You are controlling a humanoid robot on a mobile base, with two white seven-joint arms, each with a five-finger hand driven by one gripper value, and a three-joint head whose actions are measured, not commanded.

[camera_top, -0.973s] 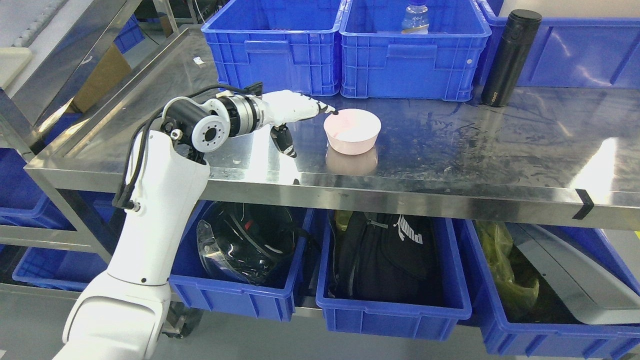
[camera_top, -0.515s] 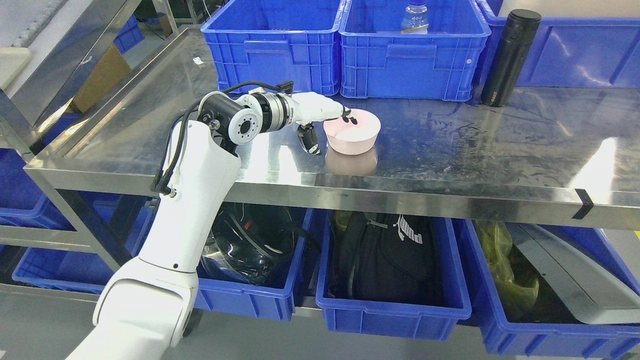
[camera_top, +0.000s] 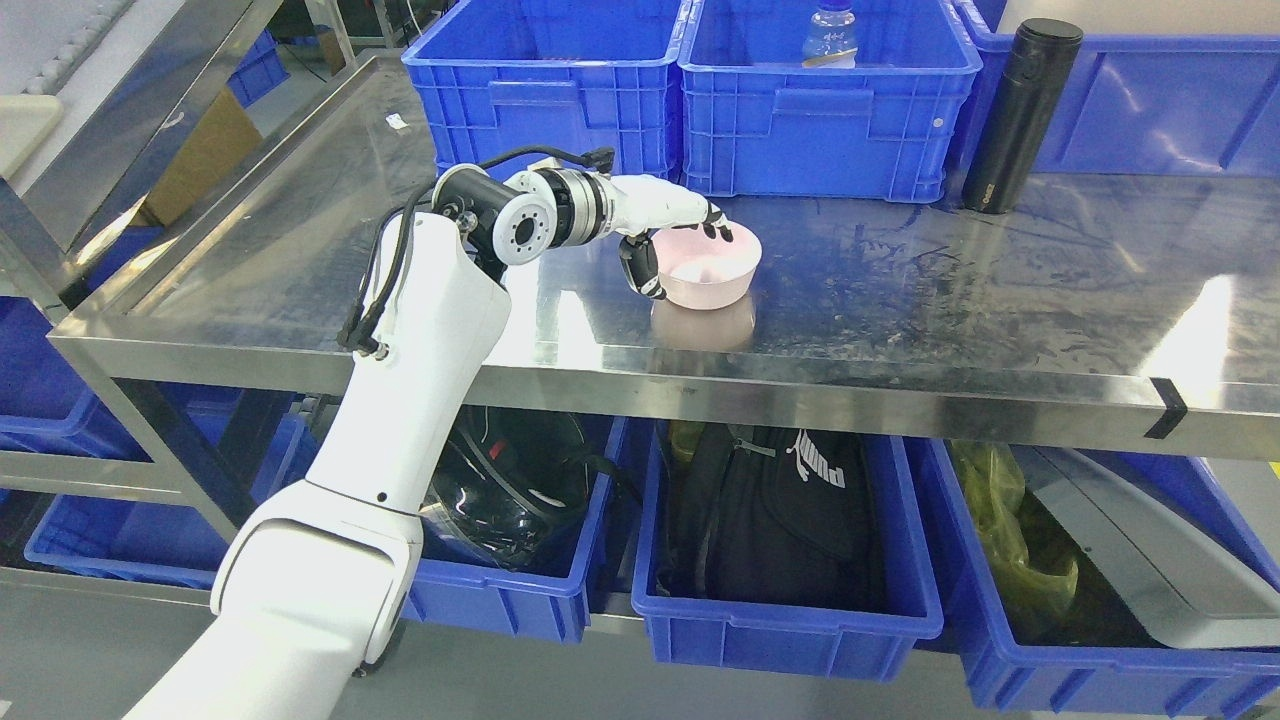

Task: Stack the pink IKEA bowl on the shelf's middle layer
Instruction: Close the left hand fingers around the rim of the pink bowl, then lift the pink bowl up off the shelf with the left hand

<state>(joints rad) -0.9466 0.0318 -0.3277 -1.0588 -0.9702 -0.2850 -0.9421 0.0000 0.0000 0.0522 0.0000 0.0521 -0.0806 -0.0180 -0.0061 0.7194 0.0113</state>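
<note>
Straddling the pink bowl's [camera_top: 708, 268] left rim without clamping it, the left hand's [camera_top: 668, 222] half-open fingers [camera_top: 718, 225] could tip or skid it across the slick worktop [camera_top: 900, 290].

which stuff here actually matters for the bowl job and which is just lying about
Belongs to the job:
- pink bowl on the steel shelf
- left robot hand, fingers over the bowl's rim, thumb outside its wall

Just lying about:
- black flask standing at the back
- blue bins behind, one holding a water bottle
- helmet and black bag in the bins below
</note>
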